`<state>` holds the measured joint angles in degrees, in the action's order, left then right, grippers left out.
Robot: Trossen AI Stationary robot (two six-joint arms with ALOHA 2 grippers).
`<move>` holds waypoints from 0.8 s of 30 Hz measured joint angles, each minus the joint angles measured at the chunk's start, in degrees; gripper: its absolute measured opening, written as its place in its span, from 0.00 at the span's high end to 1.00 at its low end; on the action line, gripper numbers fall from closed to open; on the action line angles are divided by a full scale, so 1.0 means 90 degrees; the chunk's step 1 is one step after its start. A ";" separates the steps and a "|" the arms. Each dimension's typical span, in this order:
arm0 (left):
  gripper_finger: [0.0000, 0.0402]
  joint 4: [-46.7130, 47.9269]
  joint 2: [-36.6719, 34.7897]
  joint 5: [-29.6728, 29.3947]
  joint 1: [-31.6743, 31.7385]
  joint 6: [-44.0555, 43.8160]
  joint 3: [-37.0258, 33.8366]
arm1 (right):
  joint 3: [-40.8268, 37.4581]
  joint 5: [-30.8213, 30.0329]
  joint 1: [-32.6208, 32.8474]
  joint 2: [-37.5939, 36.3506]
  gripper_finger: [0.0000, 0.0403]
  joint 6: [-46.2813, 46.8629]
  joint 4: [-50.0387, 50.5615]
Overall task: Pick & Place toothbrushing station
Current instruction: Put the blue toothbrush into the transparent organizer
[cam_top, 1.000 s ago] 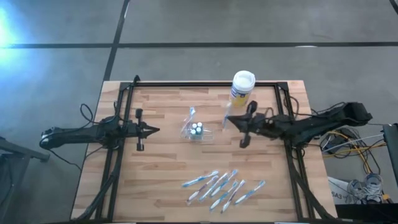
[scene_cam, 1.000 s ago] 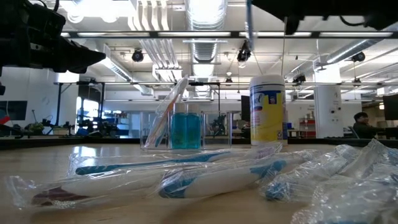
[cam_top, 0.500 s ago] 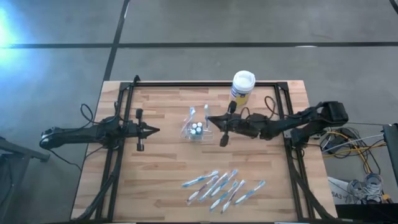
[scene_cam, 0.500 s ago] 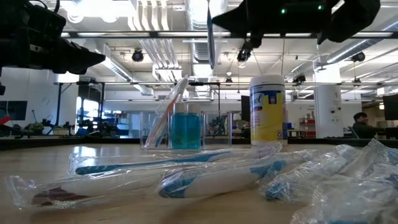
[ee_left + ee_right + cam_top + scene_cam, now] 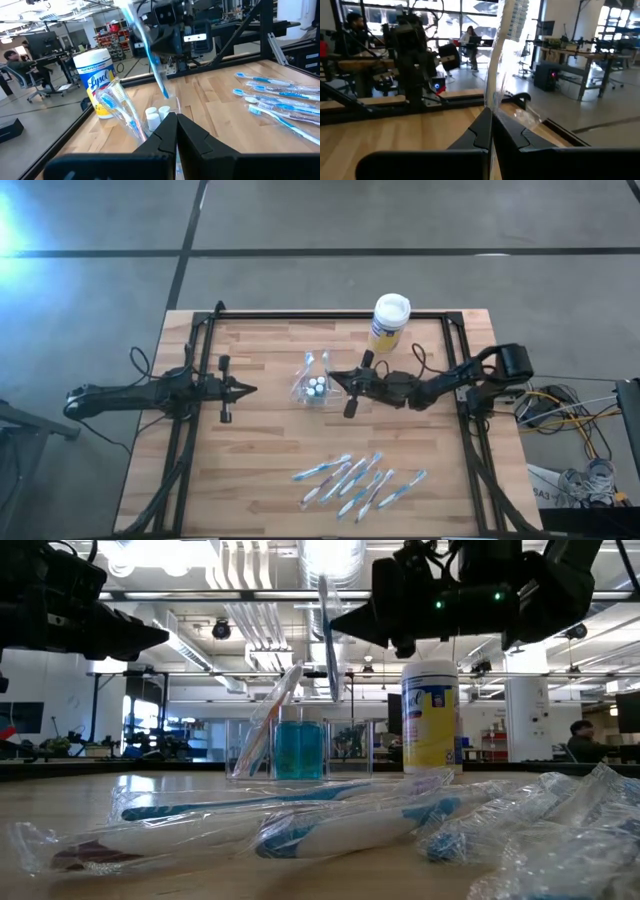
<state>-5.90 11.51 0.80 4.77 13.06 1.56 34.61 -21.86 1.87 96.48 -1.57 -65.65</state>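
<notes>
The clear holder [image 5: 313, 392] stands mid-table with white-capped tubes [image 5: 298, 750] inside. One wrapped toothbrush [image 5: 265, 725] leans in it, lower end inside, upper part against the rim. My right gripper [image 5: 334, 377] is shut on another wrapped toothbrush [image 5: 328, 640]. That toothbrush is near upright, just above the holder's right side. My left gripper [image 5: 250, 389] is shut and empty, left of the holder. Several wrapped toothbrushes [image 5: 360, 480] lie flat near the table's front edge. My right gripper pinches the wrapped toothbrush between its two fingers about midway along the handle [image 5: 490, 102]. The fingers come level from the table's right and lie across it. The toothbrush is lifted clear and slightly tilted. Its lower end [image 5: 164, 91] is over the holder.
A white-lidded canister [image 5: 389, 320] with a yellow-blue label stands at the far edge, behind the right arm. A black frame [image 5: 330, 315] runs along the table's far and side edges. Bare wood [image 5: 260, 450] lies between the holder and the loose toothbrushes.
My right gripper has moved toward the table's left, from beside the canister to the holder. It has also come down, carrying the toothbrush near upright. The toothbrush's lower end now hangs just above the holder.
</notes>
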 joint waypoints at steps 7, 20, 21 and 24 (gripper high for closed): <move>0.98 0.0000 -0.0001 0.0000 0.0000 0.0000 0.0000 | -0.0235 -0.0174 0.0002 0.0378 0.98 0.0279 -0.0466; 0.98 0.0046 0.0000 0.0000 -0.0001 0.0000 0.0000 | -0.0276 -0.0844 0.0089 0.0859 0.98 0.0346 -0.0537; 0.98 0.0051 0.0000 0.0000 -0.0001 0.0000 0.0000 | -0.0276 -0.0908 0.0111 0.0888 0.98 0.0374 -0.0547; 0.98 0.0052 0.0000 0.0000 -0.0001 0.0000 0.0000 | -0.0276 -0.0990 0.0163 0.0971 0.98 0.0447 -0.0542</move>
<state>-5.43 11.51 0.80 4.75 13.06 1.56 32.12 -30.77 3.33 105.22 2.45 -70.53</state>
